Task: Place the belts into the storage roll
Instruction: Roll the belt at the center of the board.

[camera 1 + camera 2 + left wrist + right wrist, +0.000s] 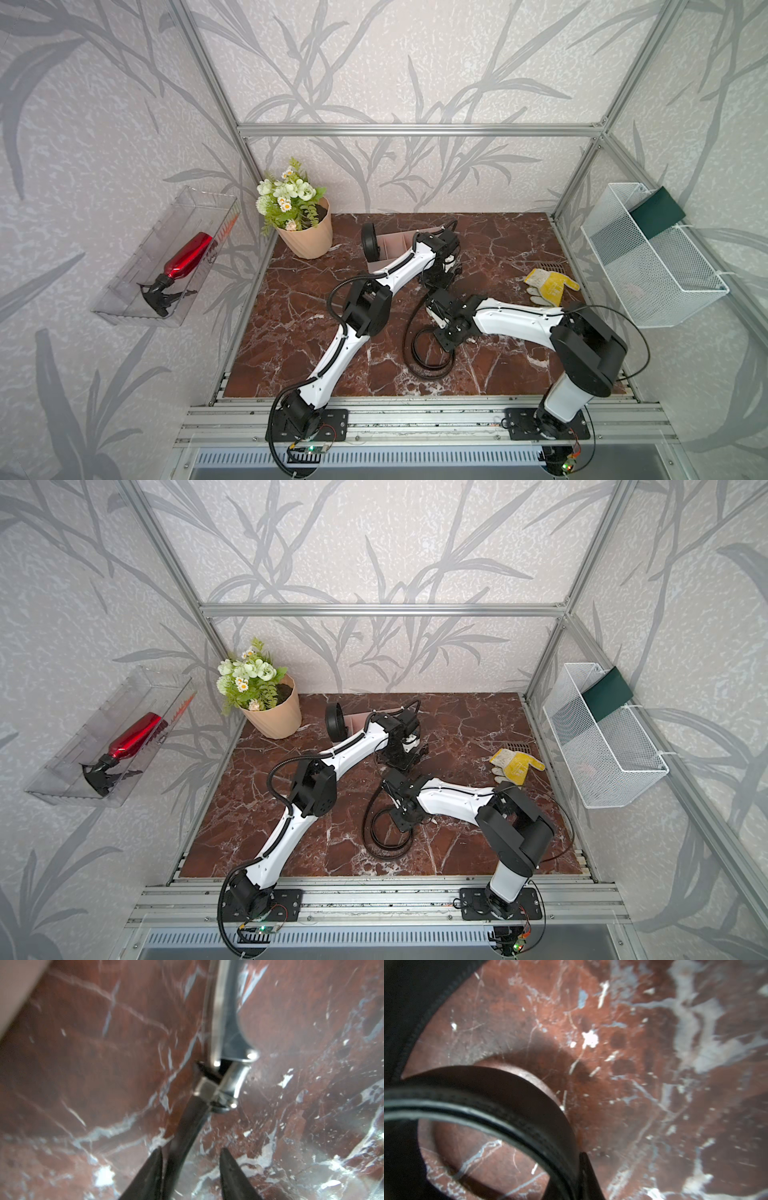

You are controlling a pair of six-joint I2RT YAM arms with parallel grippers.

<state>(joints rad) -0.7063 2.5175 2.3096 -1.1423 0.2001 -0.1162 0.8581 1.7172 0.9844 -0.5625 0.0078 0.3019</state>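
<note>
One loose belt [428, 353] lies at six o'clock from the clenched right claw [441, 332] gripping it; left claw [191, 1169] parted.

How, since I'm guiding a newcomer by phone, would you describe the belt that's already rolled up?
On the red marble table, find the peach flowerpot at the back left and the pale pink tray beside it. The belt stands on edge at the tray's end nearest the pot: a tight black ring, unlike the second belt sprawled in loose loops nearer the front.
</note>
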